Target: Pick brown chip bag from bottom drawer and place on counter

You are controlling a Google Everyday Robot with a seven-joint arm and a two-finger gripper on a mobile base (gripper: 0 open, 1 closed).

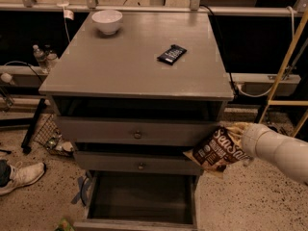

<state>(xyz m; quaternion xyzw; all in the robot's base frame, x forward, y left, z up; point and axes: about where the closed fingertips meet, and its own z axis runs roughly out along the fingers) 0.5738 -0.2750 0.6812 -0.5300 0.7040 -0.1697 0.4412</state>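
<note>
The brown chip bag (216,150), dark brown with white script lettering, hangs in the air at the cabinet's right front corner, level with the two upper drawers. My gripper (236,137) is shut on the bag's upper right edge; the white arm comes in from the right. The bottom drawer (139,196) is pulled out below, its dark interior bare. The grey counter (130,57) is above and to the left of the bag.
A white bowl (107,21) stands at the counter's back left. A small flat black wrapper (172,54) lies right of the counter's centre. The two upper drawers are slightly open. A shoe (19,173) lies on the floor at left. A yellow ladder (284,71) stands at right.
</note>
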